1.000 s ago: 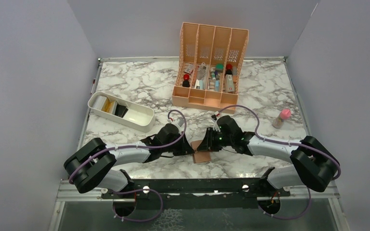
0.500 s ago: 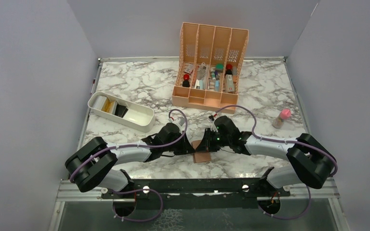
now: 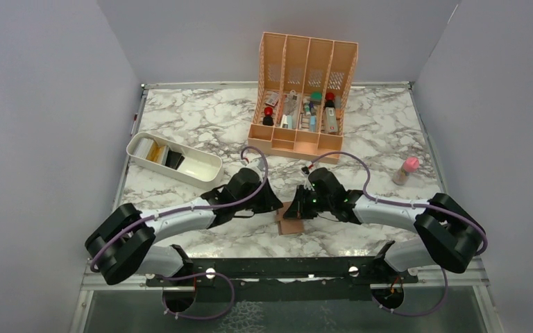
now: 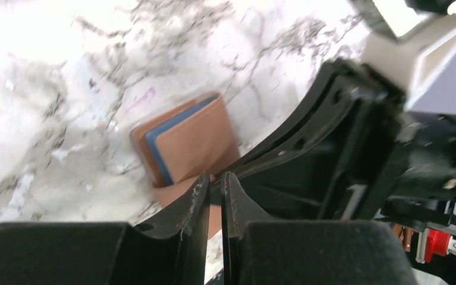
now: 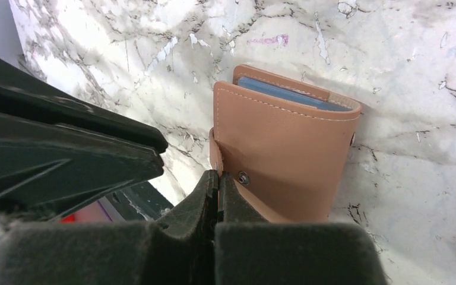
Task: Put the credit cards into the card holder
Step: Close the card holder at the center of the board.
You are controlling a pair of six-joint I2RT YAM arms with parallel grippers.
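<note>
1. Card holder (image 5: pixel 285 154) lay folded flat on the marble bench (image 3: pixel 201 118), near the front edge, between the two arms, with blue showing along one open edge.
2. Its snap button (image 5: pixel 244 177) faced up, at the edge nearest the right end effector (image 5: pixel 217 178).
3. The right end effector was fully closed, fingertips together, at the holder's tab beside the snap. Whether the tab was pinched between them could not be told.
4. The left end effector (image 4: pixel 215 181) stood at a narrow slit with nothing between its fingers. It was positioned just beside the holder, on the side opposite the right end effector.
5. Both end effectors pointed toward each other, close together over the holder.
6. A white tray (image 3: pixel 133 147) sat at the left of the bench, well apart from the holder.
7. A peach organizer (image 3: pixel 305 69) stood at the back, its compartments holding small items.
8. A small bottle (image 3: pixel 406 170) with a pink cap stood upright at the right.
</note>
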